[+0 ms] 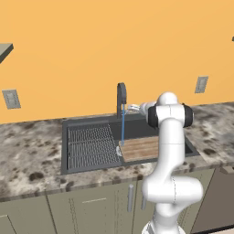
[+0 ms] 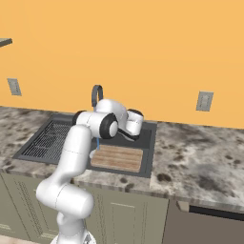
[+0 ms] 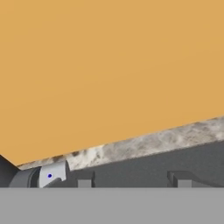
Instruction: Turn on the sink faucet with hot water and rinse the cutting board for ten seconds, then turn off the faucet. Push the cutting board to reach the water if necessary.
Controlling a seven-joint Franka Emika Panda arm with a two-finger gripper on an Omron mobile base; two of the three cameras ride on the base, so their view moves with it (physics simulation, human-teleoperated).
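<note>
- One arm on this rig; its gripper sits at the back of the sink, low over the rear rim and facing the orange wall.
- The sink faucet stands at the rear rim, water running in a thin blue stream from its spout.
- In the hand view the faucet's lever, a pale piece with a blue dot, lies off to the lower left of the finger tips, apart from them, not between them.
- Judgement: shutting off the tap turns on that sideways offset; the hand must shift toward the lever.
- The cutting board lies flat in the right half of the sink, long axis along the basin's length. The stream lands at its left end, beside the drying rack.
- Fingers stand partly apart with bare rim between them; nothing held, no contact that I can make out.
</note>
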